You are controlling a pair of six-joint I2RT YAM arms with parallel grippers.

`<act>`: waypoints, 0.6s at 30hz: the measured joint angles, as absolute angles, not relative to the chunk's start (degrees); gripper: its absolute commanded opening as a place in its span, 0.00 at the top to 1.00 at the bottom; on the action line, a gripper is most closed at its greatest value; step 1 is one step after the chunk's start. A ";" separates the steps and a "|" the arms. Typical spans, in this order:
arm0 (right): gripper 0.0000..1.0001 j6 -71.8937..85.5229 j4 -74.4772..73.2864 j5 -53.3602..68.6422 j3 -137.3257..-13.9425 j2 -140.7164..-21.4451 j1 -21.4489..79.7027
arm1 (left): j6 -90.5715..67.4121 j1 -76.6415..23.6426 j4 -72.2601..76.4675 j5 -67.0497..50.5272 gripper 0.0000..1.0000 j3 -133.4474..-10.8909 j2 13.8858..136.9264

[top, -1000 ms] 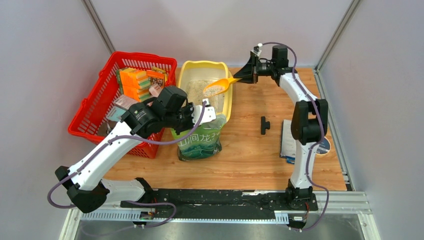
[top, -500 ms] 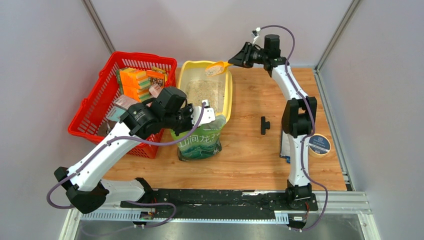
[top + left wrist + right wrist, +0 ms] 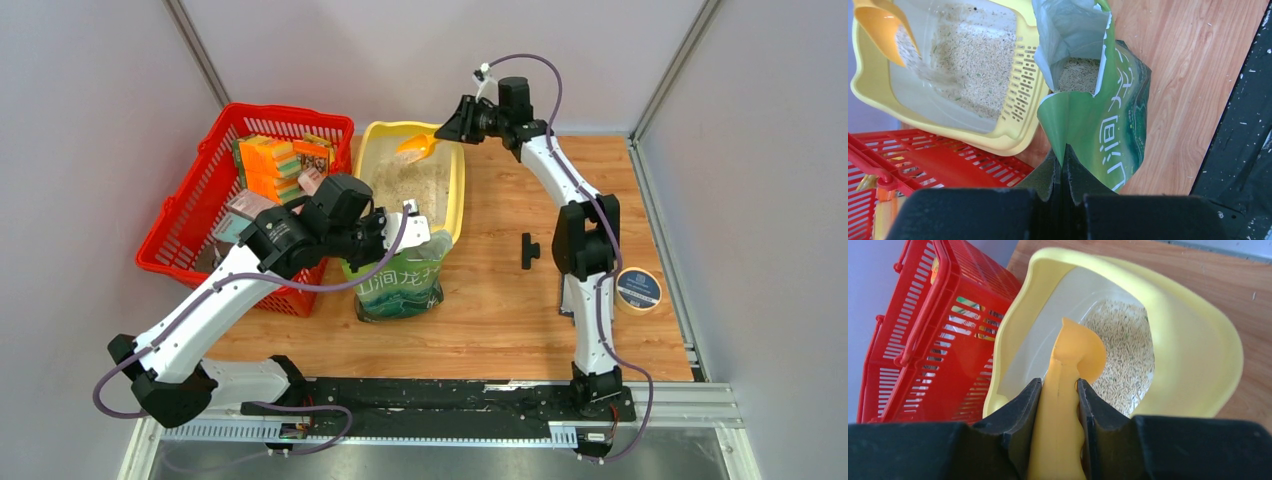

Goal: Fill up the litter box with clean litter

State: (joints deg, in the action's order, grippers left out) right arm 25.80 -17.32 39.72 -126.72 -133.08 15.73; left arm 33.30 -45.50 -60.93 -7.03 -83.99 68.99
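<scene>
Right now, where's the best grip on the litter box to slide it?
Pinch the right long rim of the litter box from above: it is a thin raised lip, bare there. The green pouch crowds the slotted near end; the red basket sits close on the left.

Red basket (image 3: 182, 215) of orange packs (image 3: 268, 160) (far left), small black T-piece (image 3: 529, 250) on the bench (image 3: 490, 295), tape roll (image 3: 638, 288) near its right edge.
</scene>
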 measured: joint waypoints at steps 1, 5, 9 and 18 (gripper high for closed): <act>1.00 25.71 -17.30 39.92 -125.14 -132.33 15.79 | 33.30 -45.50 -60.88 -7.09 1.00 -83.90 68.93; 1.00 25.17 -17.39 40.53 -118.48 -128.27 15.75 | 33.28 -45.50 -60.34 -7.46 1.00 -83.11 68.27; 1.00 24.21 -18.87 41.30 -112.84 -122.69 15.66 | 33.28 -45.50 -59.40 -7.70 1.00 -81.87 67.24; 1.00 9.85 -29.43 38.48 -108.20 -107.94 16.27 | 33.28 -45.50 -57.58 -8.43 1.00 -79.83 65.43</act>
